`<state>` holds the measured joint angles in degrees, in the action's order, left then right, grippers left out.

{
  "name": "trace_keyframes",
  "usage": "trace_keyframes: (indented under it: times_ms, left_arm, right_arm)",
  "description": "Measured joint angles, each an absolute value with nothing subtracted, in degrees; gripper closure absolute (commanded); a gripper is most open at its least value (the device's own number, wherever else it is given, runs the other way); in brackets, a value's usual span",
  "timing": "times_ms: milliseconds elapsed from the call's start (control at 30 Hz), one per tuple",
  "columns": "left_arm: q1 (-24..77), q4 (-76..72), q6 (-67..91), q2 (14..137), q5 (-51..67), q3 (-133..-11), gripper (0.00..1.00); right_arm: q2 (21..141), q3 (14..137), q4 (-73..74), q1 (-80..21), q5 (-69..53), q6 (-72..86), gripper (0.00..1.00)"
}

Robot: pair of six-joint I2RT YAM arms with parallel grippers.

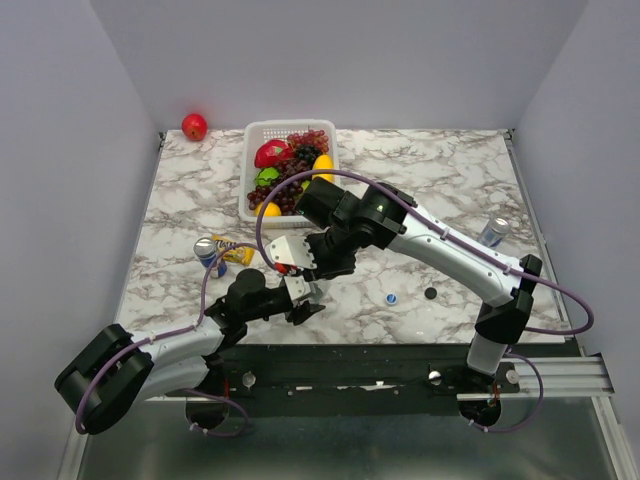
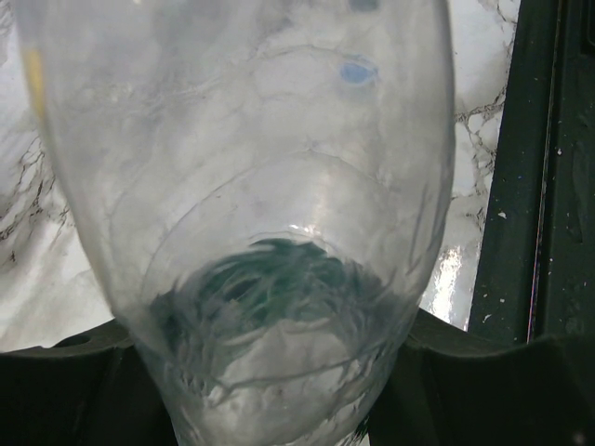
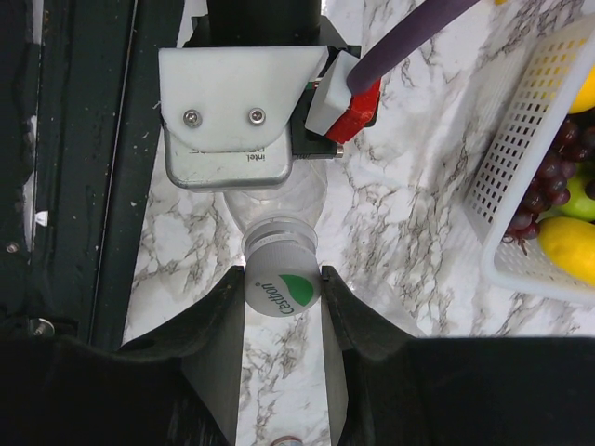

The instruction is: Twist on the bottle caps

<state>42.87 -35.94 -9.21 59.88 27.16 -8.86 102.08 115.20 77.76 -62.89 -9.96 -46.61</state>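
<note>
Three caps: the blue cap (image 1: 391,298) and black cap (image 1: 430,294) lie right of both grippers. The white-green cap (image 3: 282,291) is pinched in the right gripper (image 3: 283,284), its jaws narrow. The left gripper (image 1: 303,302) clasps the one bottle (image 2: 260,232).

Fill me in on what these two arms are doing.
The left gripper is clamped on a clear plastic bottle. The right gripper pinches the white-green cap at the bottle's mouth; how far it is threaded cannot be told. A blue cap and a black cap lie loose on the table.
</note>
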Motion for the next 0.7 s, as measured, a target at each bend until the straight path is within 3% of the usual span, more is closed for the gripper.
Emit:
trace_keyframes:
  times_ms: [200,300,700]
  left_arm:
    - [42.9,-35.9,-8.7,59.9,26.8,-8.9,1.00]
    - [42.9,-36.1,-8.4,59.9,26.5,-8.9,1.00]
    - [42.9,-37.6,-7.6,59.9,25.9,-9.7,1.00]
  right_arm:
    - [102.1,115.2,77.6,-62.9,-10.0,-46.4,0.64]
    - [102.1,115.5,77.6,-62.9,-9.9,-46.0,0.57]
    - [102.5,118.8,78.1,-62.9,-9.8,-44.9,0.56]
